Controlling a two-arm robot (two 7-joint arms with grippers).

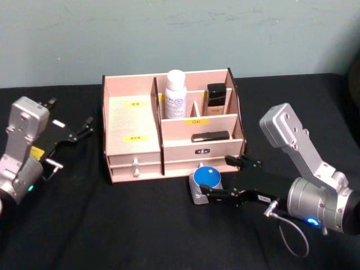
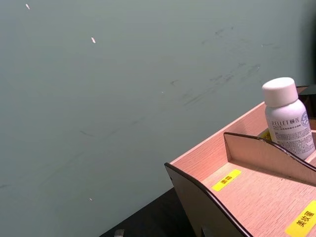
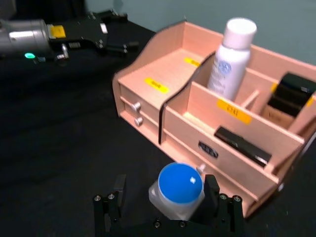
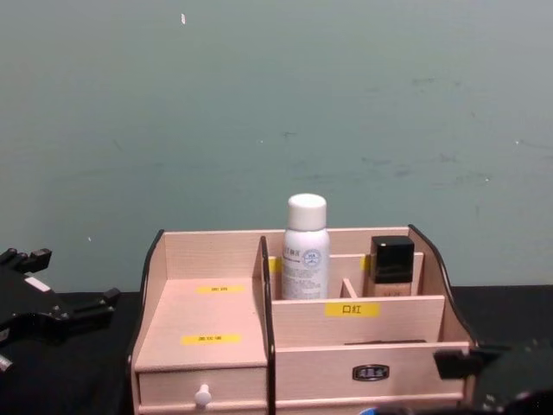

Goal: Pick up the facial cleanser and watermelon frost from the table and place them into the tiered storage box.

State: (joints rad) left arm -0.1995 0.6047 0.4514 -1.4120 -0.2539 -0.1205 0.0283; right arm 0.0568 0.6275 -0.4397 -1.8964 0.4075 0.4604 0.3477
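Watermelon frost jar [image 1: 208, 176], on the table just before the tiered storage box [image 1: 132, 121], sits between the right gripper's [image 1: 216, 176] spread, unclamped jaws.

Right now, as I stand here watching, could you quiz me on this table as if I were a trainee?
1. True or false: the white plastic bottle with a white cap lies on its side.
2. What sits between the jaws of the right arm?
A. the small pot with a round blue lid
B. a metal spoon
C. a red apple
3. Fill in: the arm waiting beside the pale wooden tiered storage box, touching nothing, is the ___ arm.

Key
1. False: it stands upright in a rear compartment of the box.
2. A: the open jaws stand on either side of the pot, in front of the box.
3. Left: the left arm.
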